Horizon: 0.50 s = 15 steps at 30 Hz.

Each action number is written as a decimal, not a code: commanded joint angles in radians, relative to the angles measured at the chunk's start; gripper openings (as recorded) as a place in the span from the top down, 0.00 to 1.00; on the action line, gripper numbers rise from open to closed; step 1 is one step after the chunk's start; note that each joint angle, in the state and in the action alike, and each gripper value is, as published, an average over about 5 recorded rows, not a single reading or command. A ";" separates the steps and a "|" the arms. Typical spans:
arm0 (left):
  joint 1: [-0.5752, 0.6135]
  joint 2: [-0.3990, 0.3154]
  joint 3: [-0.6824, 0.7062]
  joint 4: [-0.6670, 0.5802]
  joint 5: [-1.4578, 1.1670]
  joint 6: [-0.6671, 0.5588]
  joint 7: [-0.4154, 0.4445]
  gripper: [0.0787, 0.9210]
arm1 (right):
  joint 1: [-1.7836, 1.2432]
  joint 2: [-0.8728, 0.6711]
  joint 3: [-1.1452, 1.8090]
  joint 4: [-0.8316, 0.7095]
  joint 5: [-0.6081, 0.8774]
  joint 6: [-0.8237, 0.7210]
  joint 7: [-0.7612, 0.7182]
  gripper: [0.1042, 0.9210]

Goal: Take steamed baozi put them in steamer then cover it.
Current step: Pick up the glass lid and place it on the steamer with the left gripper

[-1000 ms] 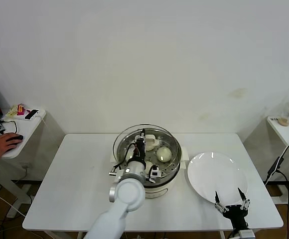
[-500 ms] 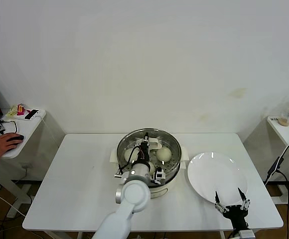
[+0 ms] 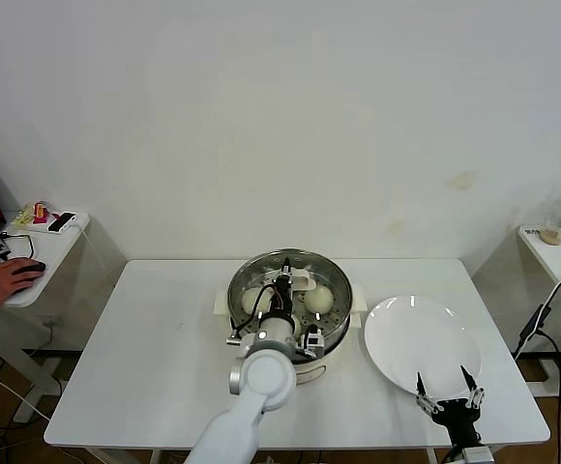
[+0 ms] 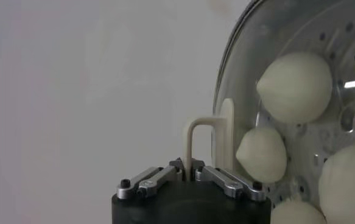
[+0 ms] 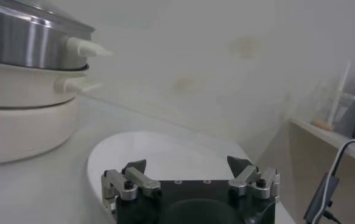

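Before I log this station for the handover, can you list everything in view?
Baozi: four, cream-white, inside the steamer under the cover.
Steamer: one, steel basket on a cream base, table centre.
Cover: one, clear glass with a cream handle, on the steamer.
Plate: one, white, bare, right of the steamer.
Table: one, white.
Side tables: two, white, far left and far right.
Cup with a straw: one, on the right side table.
Person's hand: one, on a mouse, left side table.
Left tool: shut on the cover's handle.
Right tool: open, near the plate's front edge.
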 commanded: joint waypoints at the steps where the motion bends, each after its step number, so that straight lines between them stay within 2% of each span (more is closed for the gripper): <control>1: 0.011 -0.010 0.001 -0.010 -0.004 -0.001 -0.009 0.92 | 0.000 0.000 -0.002 -0.001 -0.002 0.000 -0.001 0.12; 5: 0.028 -0.001 0.002 -0.051 -0.014 0.000 -0.007 0.84 | 0.000 0.000 -0.004 -0.001 -0.005 -0.001 -0.001 0.12; 10: 0.077 0.022 0.008 -0.134 -0.032 -0.006 -0.016 0.66 | -0.002 0.002 -0.006 0.000 -0.009 -0.001 -0.001 0.12; 15: 0.166 0.072 0.009 -0.231 -0.089 -0.026 -0.062 0.50 | -0.008 0.002 -0.008 0.001 -0.011 0.000 -0.001 0.12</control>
